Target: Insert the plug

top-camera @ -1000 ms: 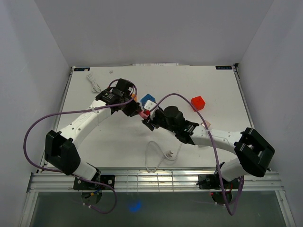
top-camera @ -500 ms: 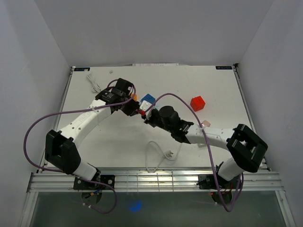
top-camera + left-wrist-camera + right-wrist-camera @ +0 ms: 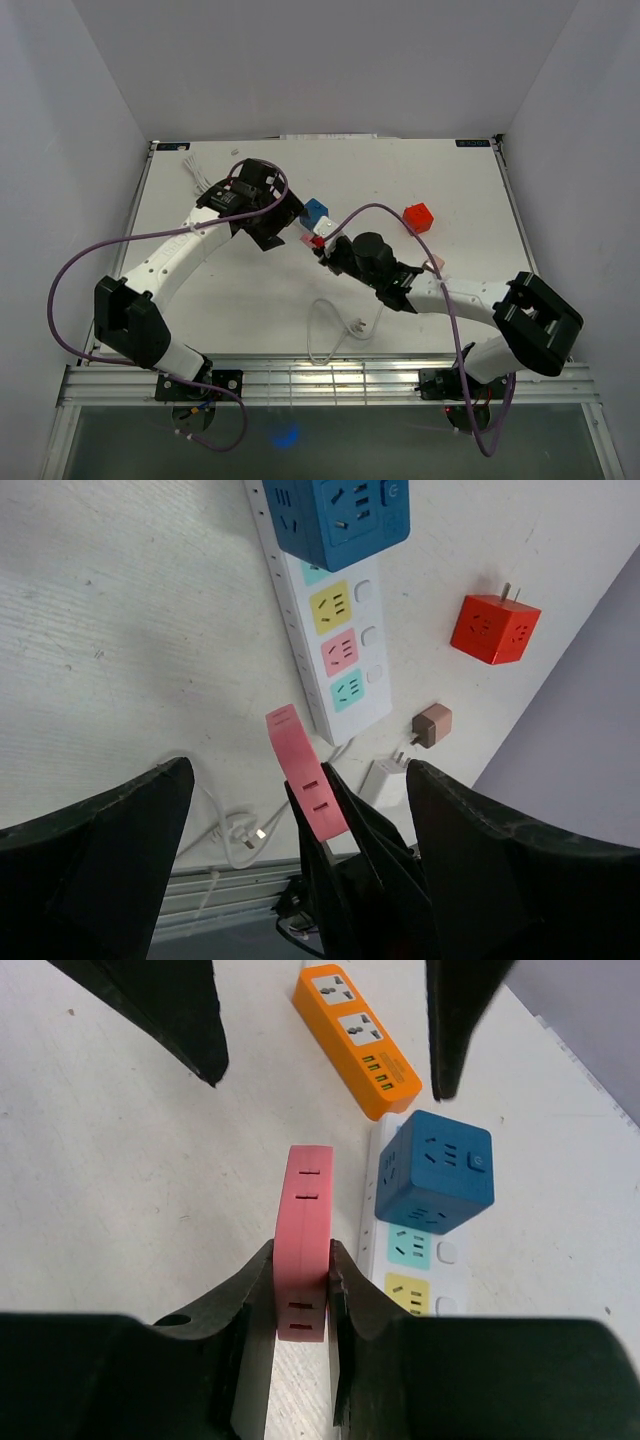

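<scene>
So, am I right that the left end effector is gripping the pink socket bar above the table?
Not quite: the right end effector is gripping the pink socket bar above the table, as the right wrist view shows; the left end effector is open.

A red cube adapter [image 3: 418,217] lay on the white bench [image 3: 460,180], prongs pointing sideways. Well apart from it, a small tan charger [image 3: 432,725] sat just beside a white charger [image 3: 385,777]. A loose white cable [image 3: 318,335] looped near the front edge. Another cable [image 3: 198,176] lay coiled at the far left.
</scene>
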{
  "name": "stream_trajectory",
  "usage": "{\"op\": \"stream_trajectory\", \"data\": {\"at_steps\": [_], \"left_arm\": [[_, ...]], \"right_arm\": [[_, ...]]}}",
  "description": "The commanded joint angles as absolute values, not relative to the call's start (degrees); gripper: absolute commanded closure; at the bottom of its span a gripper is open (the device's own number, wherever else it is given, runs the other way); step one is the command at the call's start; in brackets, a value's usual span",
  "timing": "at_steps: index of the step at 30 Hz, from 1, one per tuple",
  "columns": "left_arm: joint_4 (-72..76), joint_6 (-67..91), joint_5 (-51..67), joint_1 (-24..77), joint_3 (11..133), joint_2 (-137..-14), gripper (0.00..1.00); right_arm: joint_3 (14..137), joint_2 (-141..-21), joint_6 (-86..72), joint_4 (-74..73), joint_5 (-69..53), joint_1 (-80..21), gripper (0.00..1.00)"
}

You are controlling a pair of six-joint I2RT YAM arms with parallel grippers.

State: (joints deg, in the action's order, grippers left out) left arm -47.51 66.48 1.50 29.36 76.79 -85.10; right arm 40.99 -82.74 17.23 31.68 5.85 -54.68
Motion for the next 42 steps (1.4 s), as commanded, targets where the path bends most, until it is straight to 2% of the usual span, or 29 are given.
{"op": "stream_trajectory", "data": {"at_steps": [1, 5, 10, 15, 20, 25, 35, 42], "left_arm": [[-45.7, 62.3, 2.5, 28.7, 80.2, -84.7, 0.02], [-44.0, 57.7, 2.8, 28.7, 81.7, -84.6, 0.02], [-37.7, 48.0, 6.9, 28.7, 80.4, -84.6, 0.02], [-31.0, 42.0, 10.3, 28.7, 76.7, -84.3, 0.02], [-24.9, 41.9, 10.3, 28.8, 72.2, -83.2, 0.02], [-21.5, 39.6, 13.0, 28.7, 70.9, -83.1, 0.02], [-19.5, 37.3, 14.8, 28.7, 70.0, -84.2, 0.02], [-19.1, 36.0, 14.7, 28.7, 70.5, -85.3, 0.02]], "right_arm": [[39.7, -79.5, 14.1, 36.6, 7.1, -52.6, 0.92], [38.7, -78.1, 8.5, 37.7, 2.0, -48.1, 0.92], [38.1, -80.4, 1.2, 41.7, 2.7, -44.1, 0.92], [31.9, -82.8, -4.7, 60.4, -5.4, -40.8, 0.92], [33.6, -88.0, -7.8, 62.0, -11.3, -38.2, 0.92], [29.8, -91.1, -9.9, 75.4, -12.2, -37.4, 0.92], [30.1, -98.9, -17.0, 83.7, -14.2, -33.8, 0.92], [31.4, -102.0, -18.1, 84.4, -14.8, -31.8, 0.92]]}}
